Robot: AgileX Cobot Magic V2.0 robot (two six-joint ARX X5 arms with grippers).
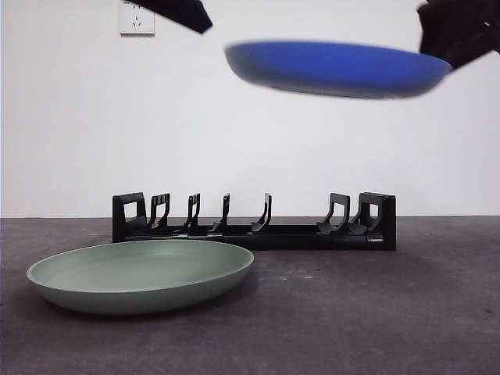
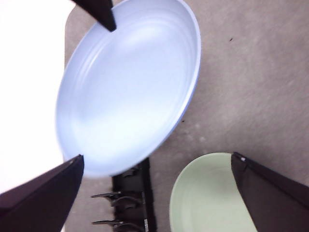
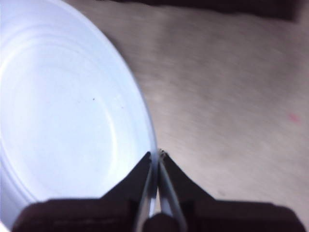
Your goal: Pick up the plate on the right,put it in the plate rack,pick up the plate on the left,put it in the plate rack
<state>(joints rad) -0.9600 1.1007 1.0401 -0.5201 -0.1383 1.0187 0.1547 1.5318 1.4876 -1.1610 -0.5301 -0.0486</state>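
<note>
A blue plate (image 1: 336,69) hangs nearly level high above the table, over the right half of the plate rack (image 1: 254,223). My right gripper (image 3: 158,157) is shut on the blue plate's (image 3: 63,111) rim, and in the front view it (image 1: 457,35) comes in at the top right. My left gripper (image 2: 157,157) is open and holds nothing, hovering above the blue plate (image 2: 125,87) and the green plate (image 2: 207,198). Its black tip (image 1: 183,12) shows at the top left. The green plate (image 1: 141,275) lies flat on the table, in front of the rack's left end.
The black rack (image 2: 130,198) stands across the back of the dark table with its prongs upright and nothing in them. A white wall with an outlet (image 1: 137,17) lies behind it.
</note>
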